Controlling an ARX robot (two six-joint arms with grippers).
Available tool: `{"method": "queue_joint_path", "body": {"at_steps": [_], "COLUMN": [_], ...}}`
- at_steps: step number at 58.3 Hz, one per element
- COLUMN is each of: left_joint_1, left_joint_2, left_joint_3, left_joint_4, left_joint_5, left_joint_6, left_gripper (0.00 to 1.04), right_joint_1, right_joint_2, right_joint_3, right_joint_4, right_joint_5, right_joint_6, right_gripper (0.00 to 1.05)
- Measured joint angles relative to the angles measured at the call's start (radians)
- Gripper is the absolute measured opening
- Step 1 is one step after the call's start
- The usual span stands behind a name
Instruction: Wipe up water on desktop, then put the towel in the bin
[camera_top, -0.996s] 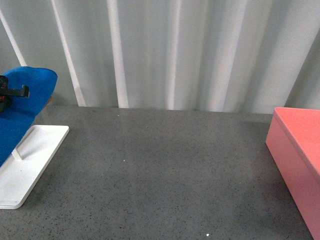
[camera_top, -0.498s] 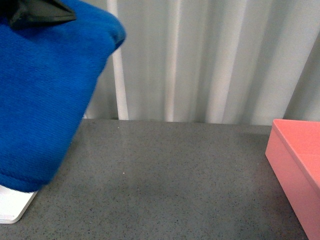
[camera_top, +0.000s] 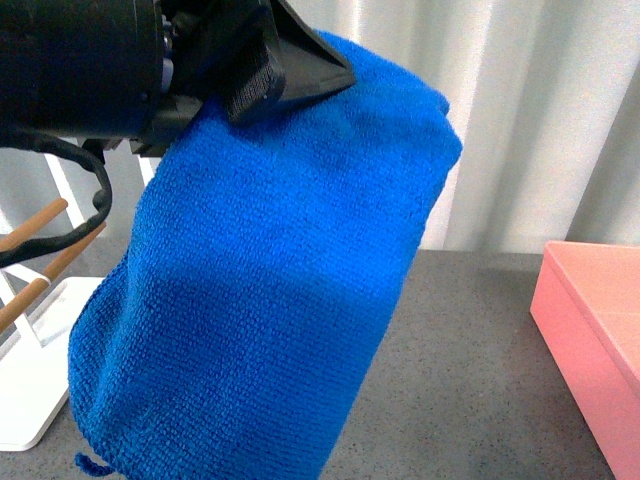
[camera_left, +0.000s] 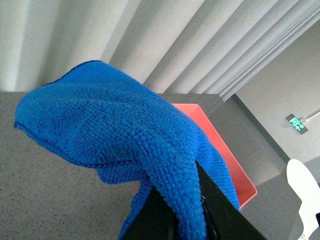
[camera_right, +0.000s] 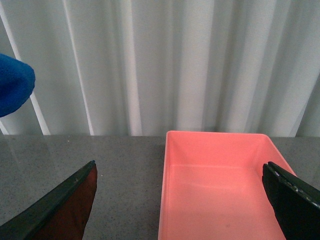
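1. At the left edge of the desk (camera_top: 470, 360) stands a white rack (camera_top: 35, 400) with wooden rods (camera_top: 30, 225). It has no part in the job.
2. The left claw (camera_top: 300, 75) is clamped on a bunched fold at the top of the blue towel (camera_top: 260, 300), high above the left half of the desk. The towel hangs down free from the claw, and I see nothing that it touches.
3. The towel looks soft, light and limp, and its looped surface is not slippery. I judge it will sag and drag, so a pinch on a thick fold, as here, holds it best. For wiping it must be pressed flat.
4. On the part of the desk that shows, I cannot make out any water.
5. The pink bin (camera_top: 590, 320) sits at the right edge of the desk, open on top.
6. The right claw (camera_right: 178, 185) has its fingers wide apart and holds nothing; it points at the bin.
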Motion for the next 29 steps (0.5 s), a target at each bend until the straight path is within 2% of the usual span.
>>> {"method": "queue_joint_path", "body": {"at_steps": [29], "left_joint_1": [0.0], "left_joint_2": [0.007], "left_joint_3": [0.0], "left_joint_4": [-0.002], "left_joint_5": [-0.01], "left_joint_6": [0.004], "left_gripper": [0.05], "right_joint_1": [0.0], "right_joint_2": [0.0], "right_joint_3": [0.0], "right_joint_4": [0.0], "right_joint_5": [-0.001], "right_joint_6": [0.0], "right_gripper": [0.98]}}
